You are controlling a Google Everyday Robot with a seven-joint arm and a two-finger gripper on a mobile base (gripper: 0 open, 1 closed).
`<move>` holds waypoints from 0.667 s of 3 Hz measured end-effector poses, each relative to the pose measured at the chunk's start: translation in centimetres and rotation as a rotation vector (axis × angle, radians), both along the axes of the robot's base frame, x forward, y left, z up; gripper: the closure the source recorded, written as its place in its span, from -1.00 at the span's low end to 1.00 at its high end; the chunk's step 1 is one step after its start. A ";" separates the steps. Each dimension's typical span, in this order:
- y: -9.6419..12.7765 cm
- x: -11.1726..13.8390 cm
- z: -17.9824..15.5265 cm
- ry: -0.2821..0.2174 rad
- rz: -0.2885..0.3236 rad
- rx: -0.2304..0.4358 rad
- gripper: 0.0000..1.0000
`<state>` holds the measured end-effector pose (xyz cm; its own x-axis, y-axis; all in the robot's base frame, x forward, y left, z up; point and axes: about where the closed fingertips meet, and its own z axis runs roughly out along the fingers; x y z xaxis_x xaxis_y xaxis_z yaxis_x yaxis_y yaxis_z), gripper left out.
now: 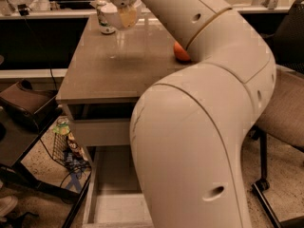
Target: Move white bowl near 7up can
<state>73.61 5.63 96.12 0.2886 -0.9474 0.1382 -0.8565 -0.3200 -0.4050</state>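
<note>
The white bowl (112,17) hangs in my gripper (124,12) above the far left part of the wooden table (109,75); its shadow falls on the tabletop below. The gripper is shut on the bowl's rim. The 7up can (101,19), pale green with a silver top, stands upright at the table's far left edge, just left of the bowl and partly behind it. My large white arm fills the middle and right of the view.
An orange-red fruit (179,52) lies on the table's right side, half hidden by my arm. A drawer (111,194) stands open below the tabletop. A wire basket (66,148) sits on the floor at left, and a chair (285,108) at right.
</note>
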 end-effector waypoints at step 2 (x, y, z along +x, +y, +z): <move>0.4 0.8 -0.8 -0.022 0.011 0.070 1.00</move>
<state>74.38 6.07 95.36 0.2969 -0.9517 0.0779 -0.8437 -0.2996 -0.4455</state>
